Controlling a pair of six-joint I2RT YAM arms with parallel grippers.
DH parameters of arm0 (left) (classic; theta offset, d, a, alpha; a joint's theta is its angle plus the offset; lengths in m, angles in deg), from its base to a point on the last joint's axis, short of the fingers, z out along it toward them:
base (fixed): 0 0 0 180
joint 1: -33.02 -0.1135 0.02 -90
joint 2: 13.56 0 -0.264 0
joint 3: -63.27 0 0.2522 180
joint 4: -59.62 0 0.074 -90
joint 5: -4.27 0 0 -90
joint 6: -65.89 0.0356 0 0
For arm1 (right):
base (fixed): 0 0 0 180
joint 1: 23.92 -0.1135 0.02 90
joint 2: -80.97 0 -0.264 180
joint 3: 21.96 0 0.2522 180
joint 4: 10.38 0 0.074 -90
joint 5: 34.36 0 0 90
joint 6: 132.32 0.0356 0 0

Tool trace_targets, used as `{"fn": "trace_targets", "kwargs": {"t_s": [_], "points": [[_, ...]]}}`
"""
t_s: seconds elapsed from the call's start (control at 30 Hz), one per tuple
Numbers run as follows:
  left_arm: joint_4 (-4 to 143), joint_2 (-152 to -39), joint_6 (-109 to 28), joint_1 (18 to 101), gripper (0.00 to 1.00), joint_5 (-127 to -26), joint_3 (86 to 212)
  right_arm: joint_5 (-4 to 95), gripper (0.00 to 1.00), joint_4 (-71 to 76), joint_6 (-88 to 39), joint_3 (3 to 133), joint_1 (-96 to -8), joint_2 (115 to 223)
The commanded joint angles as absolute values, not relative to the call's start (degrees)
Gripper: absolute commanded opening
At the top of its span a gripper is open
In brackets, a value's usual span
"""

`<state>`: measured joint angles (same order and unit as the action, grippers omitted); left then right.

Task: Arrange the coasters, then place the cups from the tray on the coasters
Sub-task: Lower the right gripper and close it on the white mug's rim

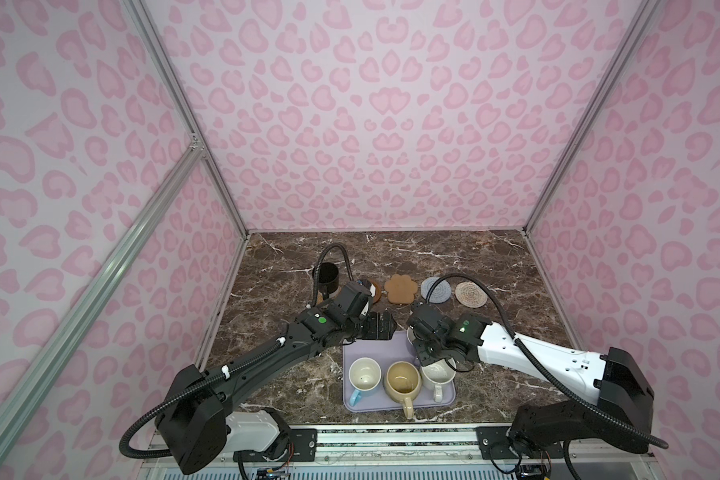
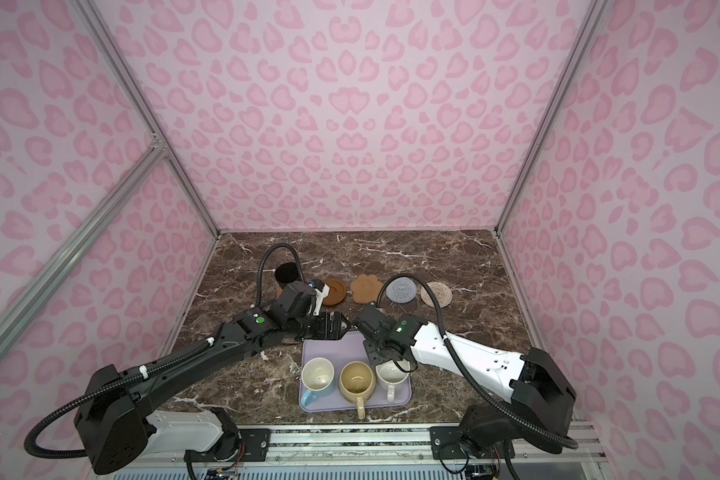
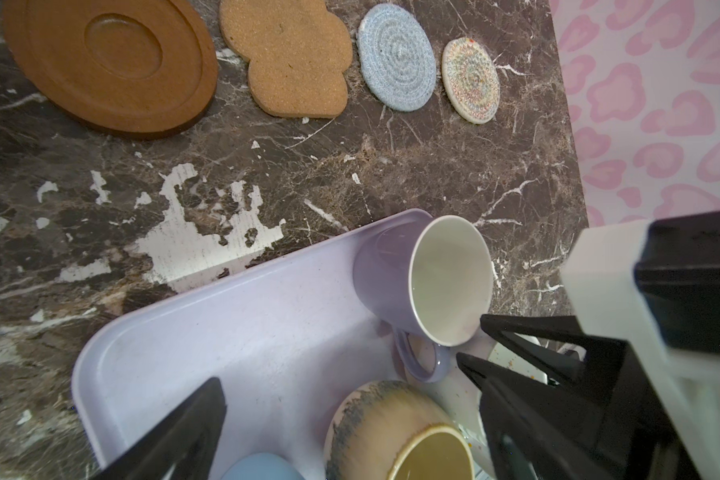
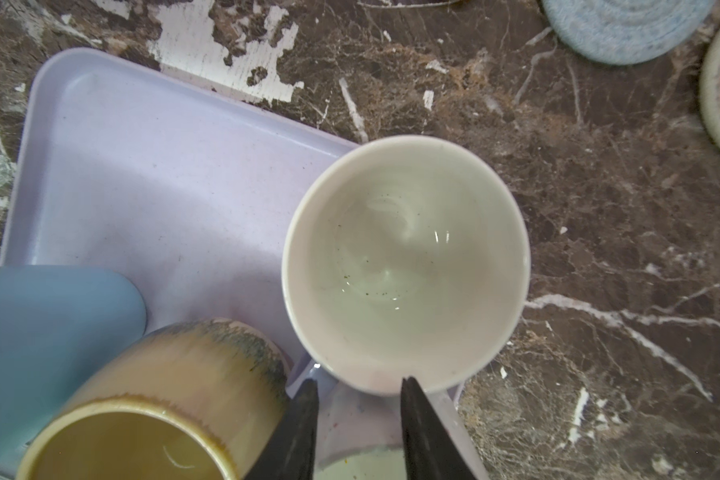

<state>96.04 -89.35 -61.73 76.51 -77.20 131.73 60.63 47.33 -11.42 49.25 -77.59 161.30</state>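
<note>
Now, right end effector (image 4: 356,386) at the lavender cup's (image 4: 404,257) handle.
By the worktop's (image 1: 495,270) near edge the tray (image 1: 383,351) holds light blue cup (image 1: 364,374), yellow-beige cup (image 1: 402,382), speckled white cup (image 1: 437,376); the lavender cup stands in its far right corner, fingers (image 4: 425,428) near the handle, not yet around it. Left end effector (image 1: 385,328) gapes empty over the tray's far left corner. Toward the far edge, left to right: black cup (image 1: 327,276), dark brown coaster (image 2: 334,291), paw coaster (image 1: 400,287), grey-blue coaster (image 1: 433,287), cream coaster (image 1: 470,294).

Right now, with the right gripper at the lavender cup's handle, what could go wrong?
1. Right gripper may pinch the lavender cup by its handle only: it may tilt or slip on lift.
2. Yellow-beige cup stands close beside: could get knocked.
3. Left gripper hovers open close by: arms may clash.
</note>
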Motion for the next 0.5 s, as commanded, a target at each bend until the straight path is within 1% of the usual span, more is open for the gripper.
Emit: {"fn": "trace_targets", "kwargs": {"t_s": [0.0, 0.13, 0.47], "points": [[94.9, -89.6, -61.8, 76.5, 0.97, -77.5, 132.3, 57.8, 0.41, 46.3, -10.7, 48.0, -77.5, 162.2], [95.5, -89.2, -61.5, 76.4, 0.97, -78.0, 132.6, 58.4, 0.47, 46.1, -10.7, 48.0, -77.2, 163.2], [94.4, -90.4, -61.8, 76.5, 0.97, -77.6, 132.8, 63.9, 0.46, 50.1, -9.5, 49.7, -77.8, 163.7]]}}
